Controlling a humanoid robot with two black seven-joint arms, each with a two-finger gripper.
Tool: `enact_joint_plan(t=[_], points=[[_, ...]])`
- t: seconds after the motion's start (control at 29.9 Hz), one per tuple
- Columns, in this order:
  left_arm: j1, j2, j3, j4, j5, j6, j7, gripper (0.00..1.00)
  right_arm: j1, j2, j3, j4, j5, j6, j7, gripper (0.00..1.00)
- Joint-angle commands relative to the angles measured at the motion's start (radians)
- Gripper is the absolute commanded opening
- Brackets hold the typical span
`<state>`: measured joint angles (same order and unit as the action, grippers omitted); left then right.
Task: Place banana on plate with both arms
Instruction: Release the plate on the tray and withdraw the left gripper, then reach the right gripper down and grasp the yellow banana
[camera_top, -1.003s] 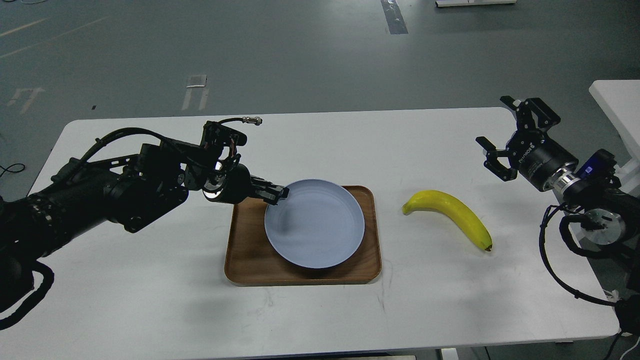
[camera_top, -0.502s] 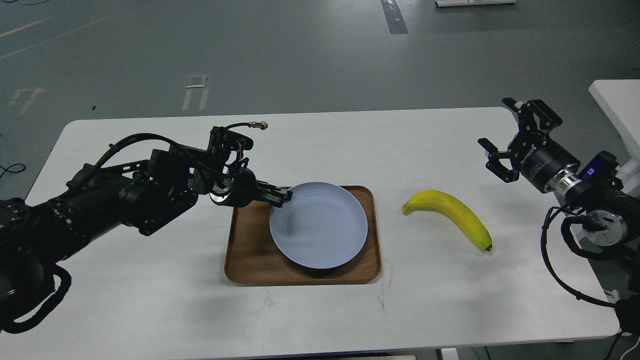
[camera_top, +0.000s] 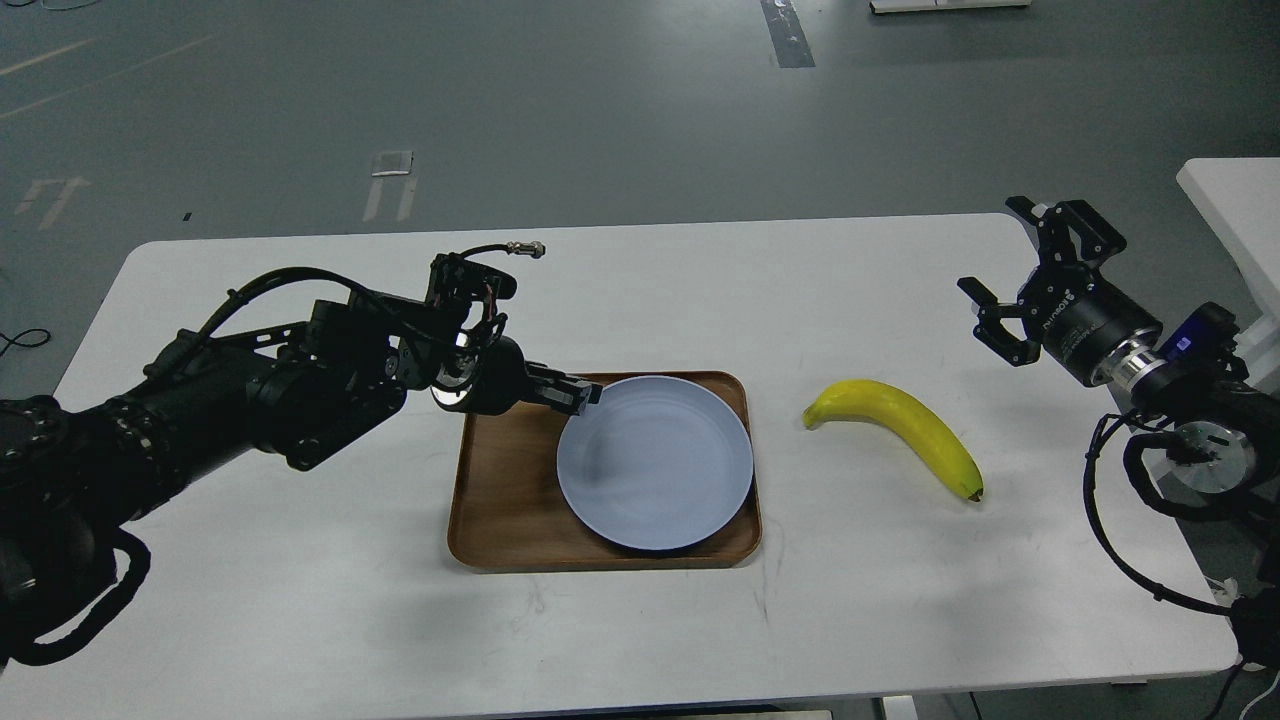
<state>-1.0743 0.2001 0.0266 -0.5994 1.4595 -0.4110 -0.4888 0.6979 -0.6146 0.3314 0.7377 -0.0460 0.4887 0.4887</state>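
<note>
The pale blue plate (camera_top: 655, 465) lies on a brown wooden tray (camera_top: 500, 500), over its right part. My left gripper (camera_top: 580, 396) is shut on the plate's far-left rim. The yellow banana (camera_top: 905, 428) lies on the white table to the right of the tray, its greenish stem end toward the tray and its dark tip at the near right. My right gripper (camera_top: 1012, 270) is open and empty above the table, behind and to the right of the banana.
The white table (camera_top: 300, 600) carries only the tray and banana. Its right edge lies close to my right arm. A second white surface (camera_top: 1235, 200) stands at the far right. Grey floor lies beyond the table.
My left gripper has moved right with the plate's rim in it, and the plate has shifted right and lowered on the tray. The right gripper has drifted slightly; the banana has not moved.
</note>
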Motion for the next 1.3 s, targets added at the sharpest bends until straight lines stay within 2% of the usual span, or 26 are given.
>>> enact_joint_plan(t=[0.0, 0.27, 0.33, 0.5, 0.6, 0.74, 0.8, 0.84, 1.0, 1.14, 1.2, 1.27], points=[[-0.024, 0.047, -0.004, 0.0, -0.132, 0.0, 0.0, 0.98, 0.002, -0.001, 0.001, 0.0, 0.0, 0.0, 0.0, 1.0], [-0.01, 0.18, -0.016, 0.0, -0.813, 0.0, 0.0, 0.98, 0.002, 0.001, 0.001, 0.0, 0.0, 0.0, 0.0, 1.0], [0.034, 0.228, -0.019, -0.002, -1.075, -0.003, 0.0, 0.98, 0.003, -0.001, 0.001, 0.0, 0.0, 0.0, 0.0, 1.0], [0.131, 0.306, -0.083, -0.002, -1.353, -0.017, 0.0, 0.98, 0.002, -0.004, 0.0, 0.002, 0.0, 0.0, 0.0, 1.0], [0.209, 0.329, -0.189, 0.0, -1.389, -0.078, 0.0, 0.98, -0.001, -0.005, -0.002, 0.006, -0.002, 0.0, 0.0, 1.0], [0.358, 0.346, -0.405, 0.004, -1.389, -0.078, 0.0, 0.98, 0.006, -0.04, -0.003, 0.02, -0.055, 0.0, 0.0, 1.0], [0.388, 0.343, -0.445, 0.004, -1.389, -0.078, 0.0, 0.98, 0.015, -0.066, -0.005, 0.032, -0.145, 0.0, 0.0, 1.0], [0.389, 0.343, -0.445, 0.004, -1.389, -0.078, 0.0, 0.98, 0.015, -0.066, -0.005, 0.032, -0.146, 0.0, 0.0, 1.0], [0.396, 0.34, -0.452, 0.004, -1.39, -0.078, 0.0, 0.98, 0.098, -0.166, -0.005, 0.103, -0.596, 0.0, 0.0, 1.0], [0.396, 0.34, -0.453, 0.004, -1.389, -0.078, 0.0, 0.98, 0.166, -0.206, -0.012, 0.16, -0.846, 0.0, 0.0, 1.0], [0.395, 0.338, -0.452, 0.0, -1.387, -0.078, 0.0, 0.98, 0.247, -0.209, -0.099, 0.176, -1.027, 0.0, 0.0, 1.0], [0.393, 0.338, -0.452, -0.002, -1.386, -0.078, 0.0, 0.98, 0.305, -0.203, -0.173, 0.178, -1.104, 0.0, 0.0, 1.0]])
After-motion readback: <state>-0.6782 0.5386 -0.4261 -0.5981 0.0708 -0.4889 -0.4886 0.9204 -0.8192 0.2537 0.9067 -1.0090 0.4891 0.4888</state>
